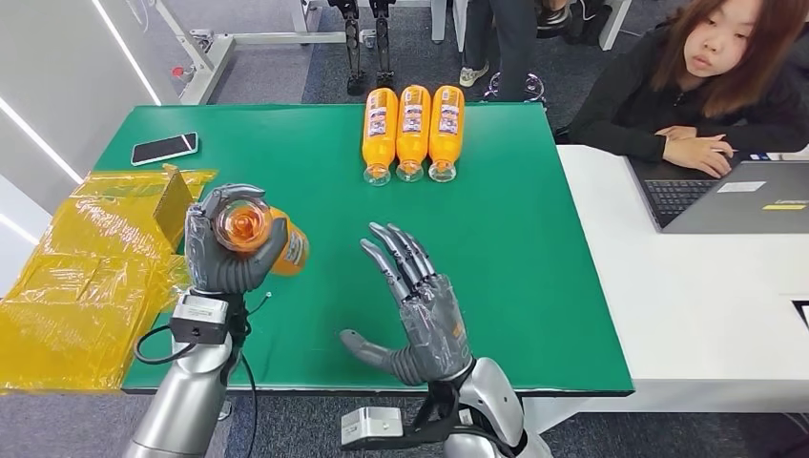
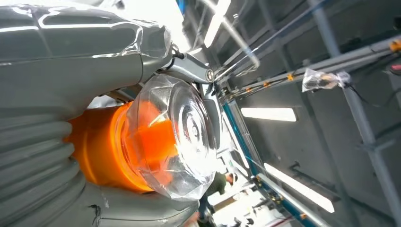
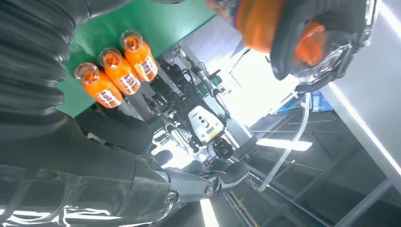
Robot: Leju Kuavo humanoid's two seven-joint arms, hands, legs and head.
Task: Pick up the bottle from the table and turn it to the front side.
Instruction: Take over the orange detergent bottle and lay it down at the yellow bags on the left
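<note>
The right hand (image 1: 420, 310) is closest, low over the near part of the green table (image 1: 534, 248). Its palm faces away and its fingers are spread wide apart. It holds nothing.

A little further and off to the left, the left hand (image 1: 229, 250) is wrapped tight around an orange bottle (image 1: 272, 239). The bottle is lifted up off the table. Its clear round cap end points up toward the head camera, and the rest of it slants down and to the right, with a bit of its label showing past the fingers. In the left wrist view the clear end of the bottle (image 2: 170, 137) sits right between the thick grey thumb and the fingers, with orange drink inside.

Beside the left hand, at the table's left side, lies a cardboard box covered in yellow tape. Past it, near the far left corner, a dark phone (image 1: 164, 148) lies flat.

At the far edge of the table three more orange bottles (image 1: 413, 129) lie side by side, touching each other, with their caps pointing toward the robot.

To the right is a white table (image 1: 706, 305) with a laptop (image 1: 725, 196) on it. A person (image 1: 706, 86) in dark clothes sits behind it, one hand resting near the laptop.
</note>
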